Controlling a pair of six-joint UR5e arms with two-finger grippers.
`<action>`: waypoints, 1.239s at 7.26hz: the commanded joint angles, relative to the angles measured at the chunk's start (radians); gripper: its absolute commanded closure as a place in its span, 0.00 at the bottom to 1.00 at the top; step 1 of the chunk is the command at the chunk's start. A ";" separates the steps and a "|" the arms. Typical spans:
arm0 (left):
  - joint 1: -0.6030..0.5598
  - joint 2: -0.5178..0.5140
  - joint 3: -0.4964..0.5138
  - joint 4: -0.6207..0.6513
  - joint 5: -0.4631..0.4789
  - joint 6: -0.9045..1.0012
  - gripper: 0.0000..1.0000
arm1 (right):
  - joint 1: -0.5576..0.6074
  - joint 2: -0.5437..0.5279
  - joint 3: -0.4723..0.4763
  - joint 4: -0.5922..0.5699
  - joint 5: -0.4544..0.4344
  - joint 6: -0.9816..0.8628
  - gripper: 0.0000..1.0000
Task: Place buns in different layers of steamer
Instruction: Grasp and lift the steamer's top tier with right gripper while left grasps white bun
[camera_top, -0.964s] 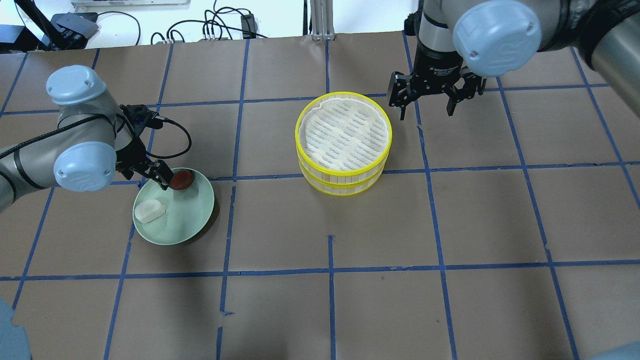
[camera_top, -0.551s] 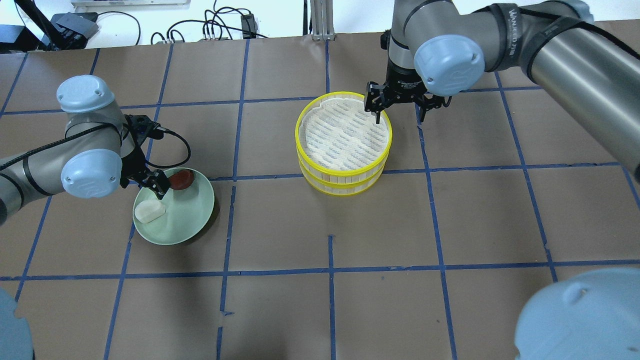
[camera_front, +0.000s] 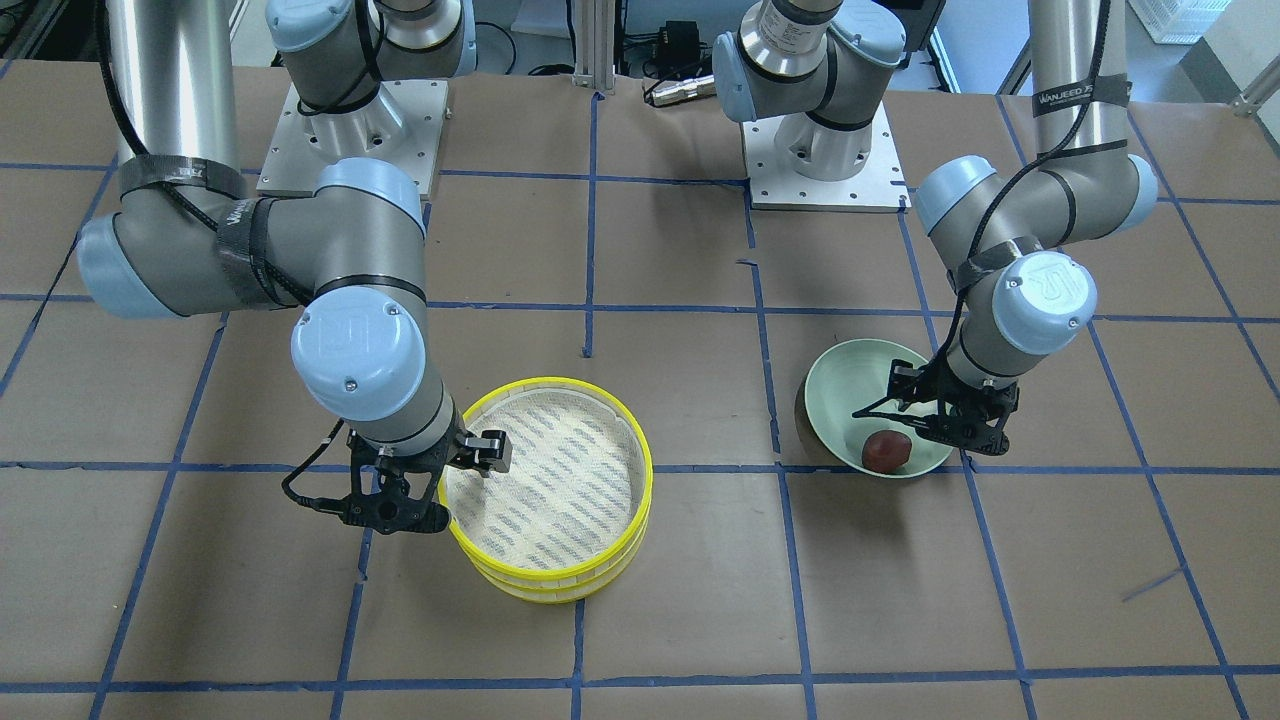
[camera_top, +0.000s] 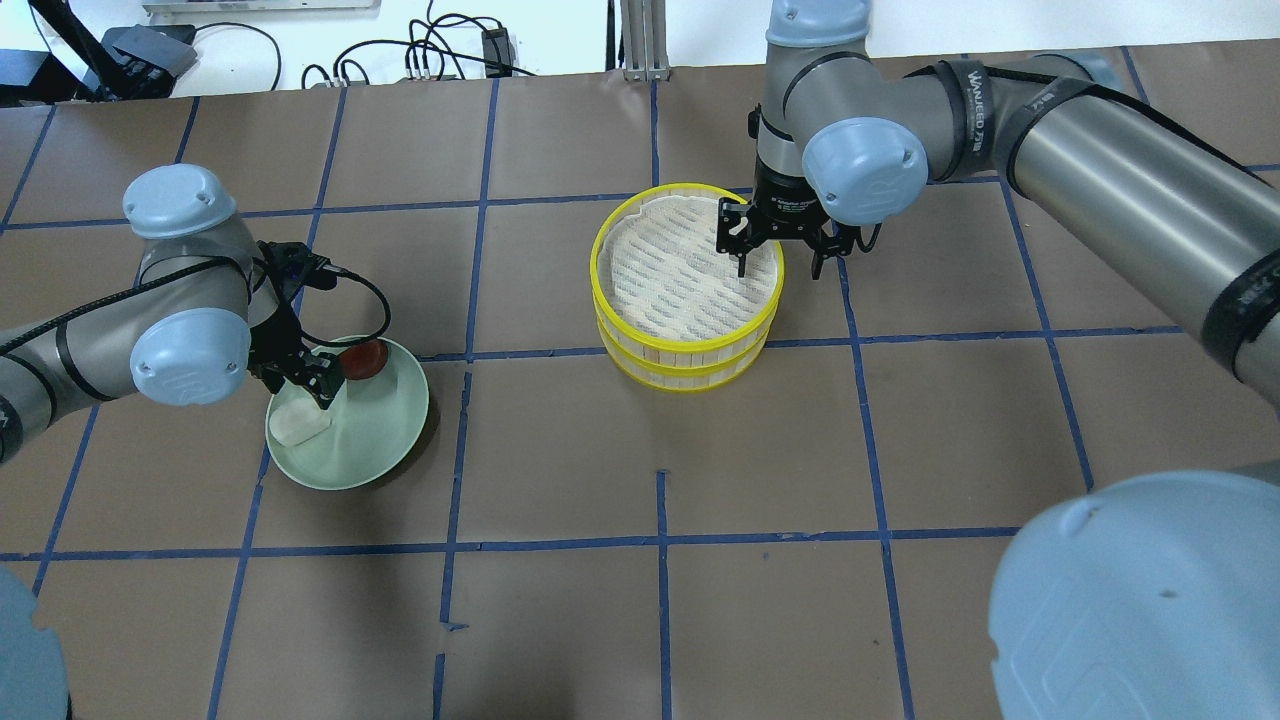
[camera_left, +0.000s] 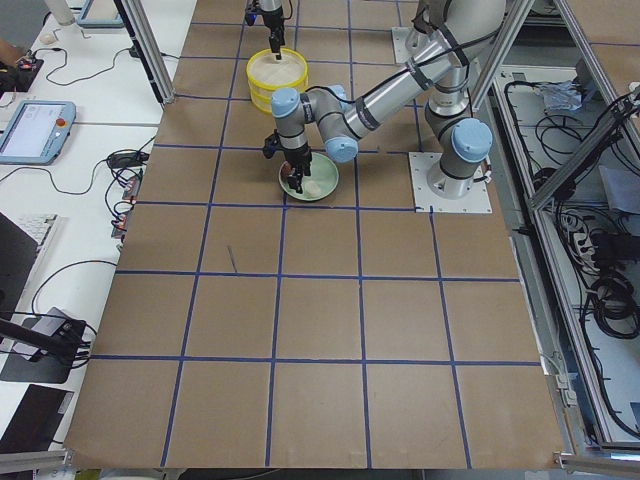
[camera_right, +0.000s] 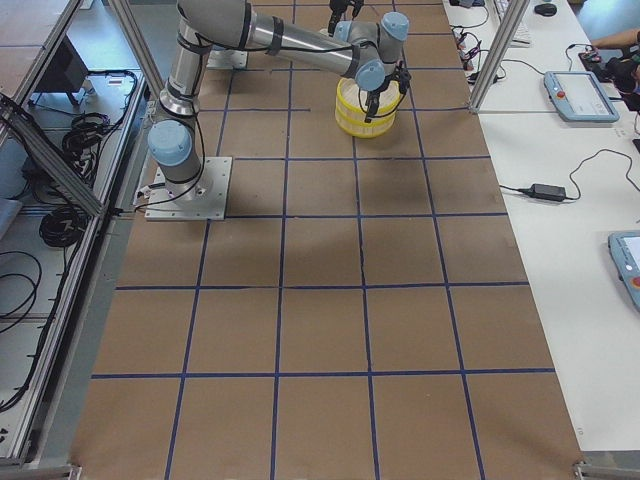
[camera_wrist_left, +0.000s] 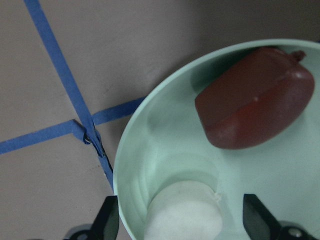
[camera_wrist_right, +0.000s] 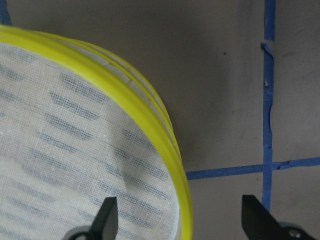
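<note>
Two yellow-rimmed steamer trays stand stacked mid-table, the top tray (camera_top: 668, 282) on the lower tray (camera_top: 690, 373), both without buns. My right gripper (camera_top: 779, 262) is open and straddles the top tray's right rim (camera_wrist_right: 150, 115), one finger over the mesh, one outside. The white bun (camera_top: 293, 426) and the reddish-brown bun (camera_top: 368, 358) lie on a pale green plate (camera_top: 372, 440). My left gripper (camera_top: 310, 385) is open, low over the white bun (camera_wrist_left: 182, 212), with a finger on either side. The brown bun (camera_wrist_left: 255, 105) lies just beyond it.
Brown paper with a blue tape grid (camera_top: 660, 540) covers the table. Cables and power supplies (camera_top: 430, 55) lie past the far edge. My left wrist's cable (camera_top: 365, 285) loops above the plate. The arm bases (camera_front: 820, 150) stand at the table's robot side.
My left gripper moved from the brown bun to over the white bun. My right arm swung left and down from beside the steamer to straddle its rim.
</note>
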 joint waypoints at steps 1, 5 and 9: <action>0.000 0.001 0.013 0.033 0.007 0.007 0.99 | -0.001 0.001 0.006 0.005 0.003 -0.008 0.85; -0.011 0.037 0.093 -0.042 0.022 0.009 0.61 | 0.000 -0.039 0.008 0.001 0.003 -0.010 0.89; -0.003 0.011 0.007 -0.047 0.024 -0.008 0.00 | -0.113 -0.157 0.003 0.068 -0.023 -0.214 0.89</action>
